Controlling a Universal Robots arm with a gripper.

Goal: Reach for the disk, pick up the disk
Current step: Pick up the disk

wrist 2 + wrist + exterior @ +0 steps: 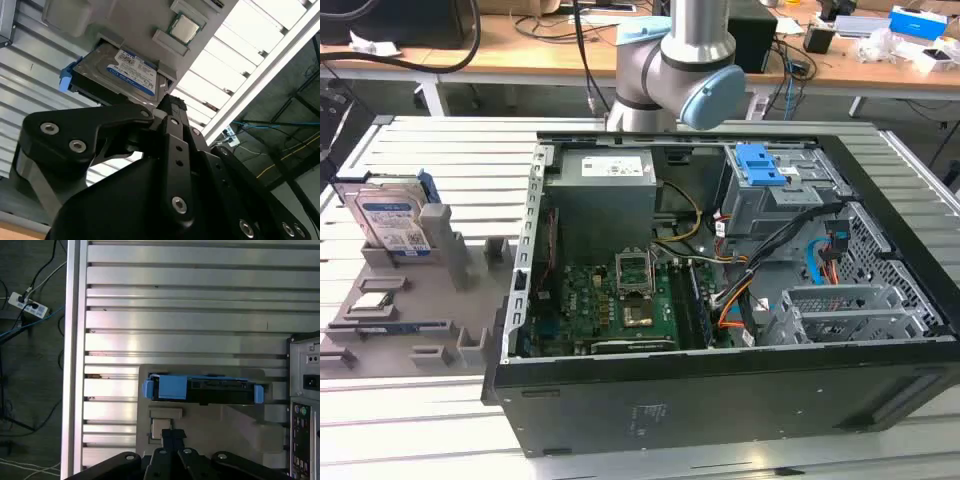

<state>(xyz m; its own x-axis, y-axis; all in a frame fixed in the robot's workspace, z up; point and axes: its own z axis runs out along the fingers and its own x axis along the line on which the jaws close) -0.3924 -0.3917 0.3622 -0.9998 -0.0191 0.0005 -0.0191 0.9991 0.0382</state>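
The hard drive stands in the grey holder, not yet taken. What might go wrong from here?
1. The silver-metal hard drive with the blue plastic bracket stands on edge in the grey plastic holder; a skewed pull may jam it.
2. A small square metal chip lies beside it in that holder; the black gripper, not yet touching the drive, might strike the chip if it descends off line.

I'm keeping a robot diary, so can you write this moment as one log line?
step: reach | pincer: near disk, not touching | disk: standing in grey holder beside open computer case, not picked up
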